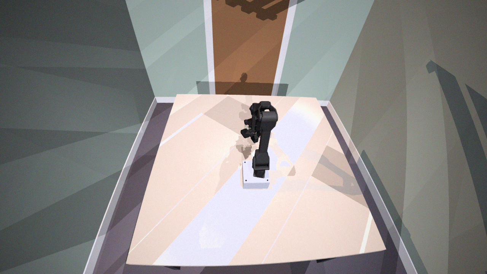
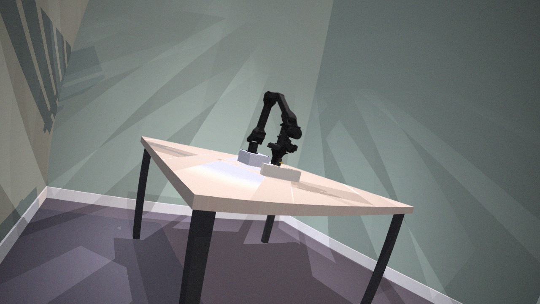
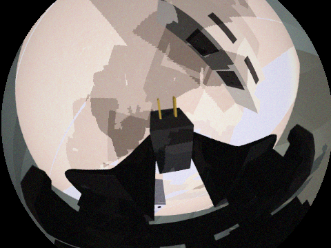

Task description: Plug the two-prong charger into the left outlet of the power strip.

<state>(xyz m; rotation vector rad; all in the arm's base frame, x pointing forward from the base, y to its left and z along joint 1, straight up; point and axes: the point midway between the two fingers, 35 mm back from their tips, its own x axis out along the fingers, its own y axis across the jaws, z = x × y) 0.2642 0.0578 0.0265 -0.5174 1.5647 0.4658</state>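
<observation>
The black charger [image 3: 172,145] is between the fingers of my gripper [image 3: 168,135] [image 2: 276,162], which is shut on it. Its two gold prongs [image 3: 175,107] stick out toward the top of the wrist view, slightly spread in the picture, and touch nothing there. The power strip [image 3: 214,60] [image 2: 279,172] lies diagonally ahead and to the right in the wrist view, with two dark outlets in its top. The prongs are apart from the strip. In the exterior view, the fingertips are partly hidden behind the strip; whether the charger touches the table is unclear.
The arm's pale base block [image 1: 256,184] [image 2: 249,158] stands on the wooden table [image 1: 177,218] [image 2: 226,200], behind the gripper. Two thin dark bars [image 3: 222,27] [image 3: 252,69] lie beyond the strip in the wrist view. Strong light patches and shadows cross the table.
</observation>
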